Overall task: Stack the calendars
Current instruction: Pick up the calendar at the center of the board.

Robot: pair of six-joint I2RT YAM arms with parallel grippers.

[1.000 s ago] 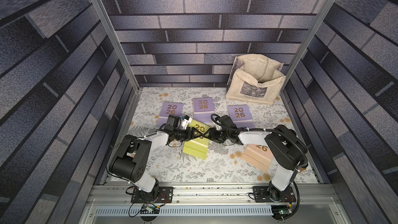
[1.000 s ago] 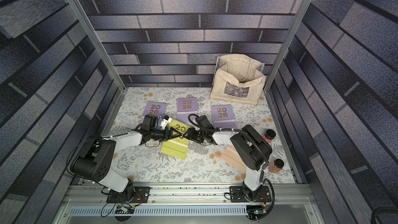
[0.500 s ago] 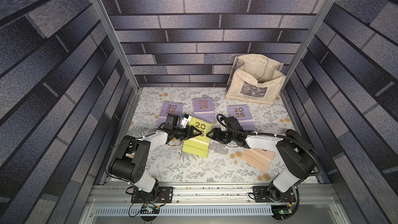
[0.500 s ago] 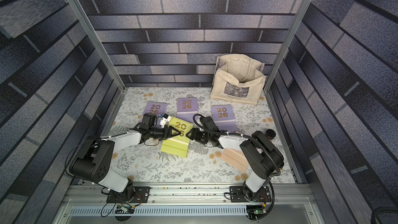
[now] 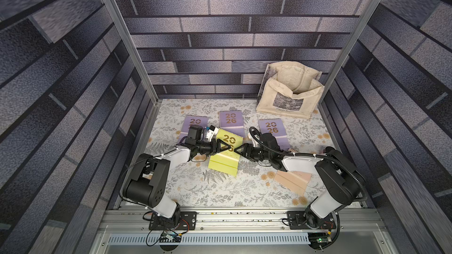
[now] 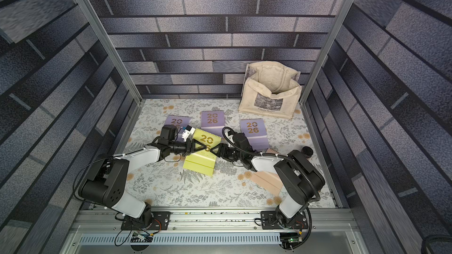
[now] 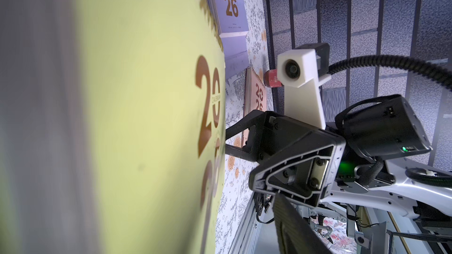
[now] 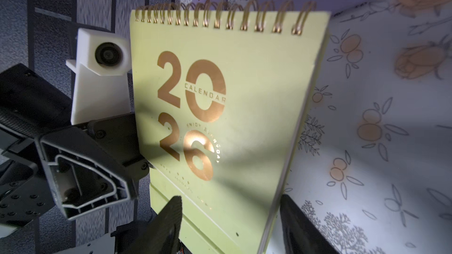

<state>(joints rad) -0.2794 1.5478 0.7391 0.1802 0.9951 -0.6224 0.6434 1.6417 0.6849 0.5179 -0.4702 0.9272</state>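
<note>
The yellow-green calendar (image 5: 223,164) (image 6: 199,164) is tilted up off the floral mat in the middle. My left gripper (image 5: 227,147) (image 6: 205,148) is partly open at its left edge, seen in the right wrist view (image 8: 137,164). In the left wrist view the cover (image 7: 146,118) fills the left half of the frame and one finger (image 7: 291,226) shows. My right gripper (image 5: 236,150) (image 8: 230,226) is open, its fingers straddling the calendar's (image 8: 244,118) right edge without pinching. Three lavender calendars (image 5: 195,122) (image 5: 231,120) (image 5: 271,128) lie flat behind. The peach calendar (image 5: 291,179) lies under my right arm.
A cream tote bag (image 5: 289,94) stands in the back right corner. A small dark-capped container (image 6: 307,151) sits by the right wall behind my right arm. Metal frame posts and brick-patterned walls close in the mat on three sides.
My right arm's elbow has swung out to the right and dropped lower, and its jaws have widened a little at the calendar's edge. The left gripper has stayed partly open.
</note>
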